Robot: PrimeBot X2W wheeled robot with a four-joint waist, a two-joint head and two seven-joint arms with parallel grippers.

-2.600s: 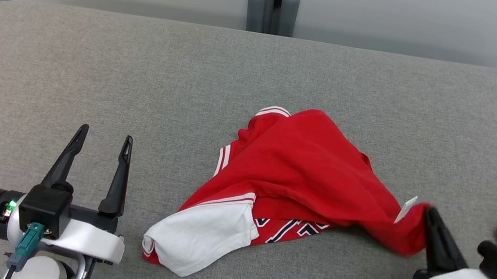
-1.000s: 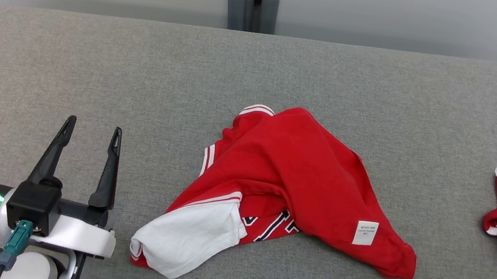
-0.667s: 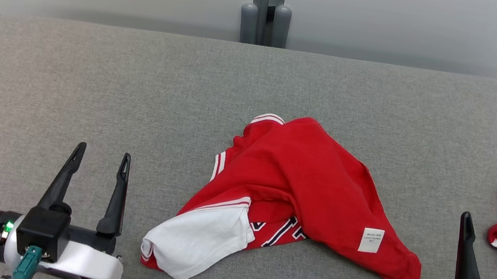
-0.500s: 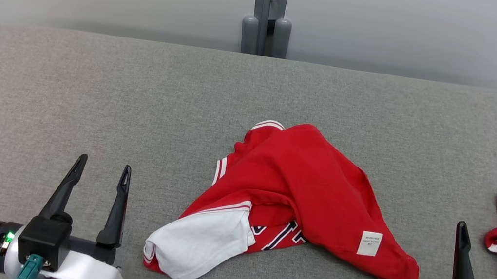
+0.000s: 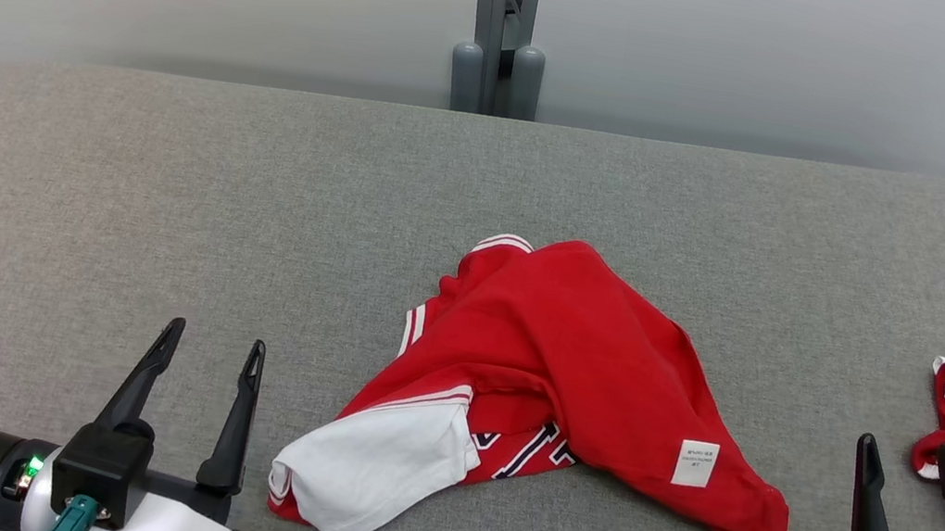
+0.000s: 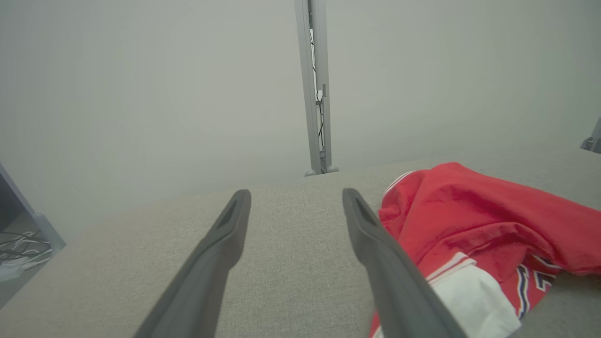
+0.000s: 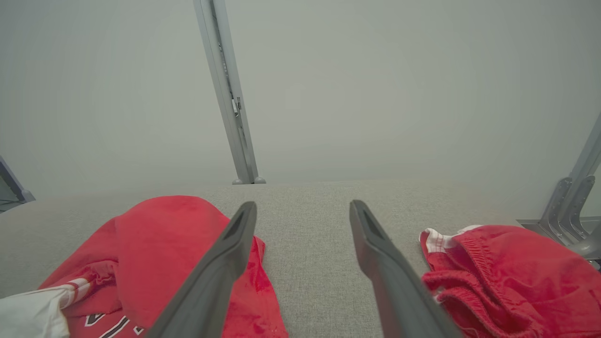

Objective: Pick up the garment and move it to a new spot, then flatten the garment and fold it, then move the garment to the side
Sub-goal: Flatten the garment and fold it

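I see my left gripper and right gripper spread wide, both empty; the red jersey lies between the 2.

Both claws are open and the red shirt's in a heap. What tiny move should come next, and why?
Probably the open, empty left gripper should reach to the white sleeve, the nearest loose end of the garment, and grasp it. The garment lies crumpled on the table, needing flattening; the right gripper is likewise open and empty.
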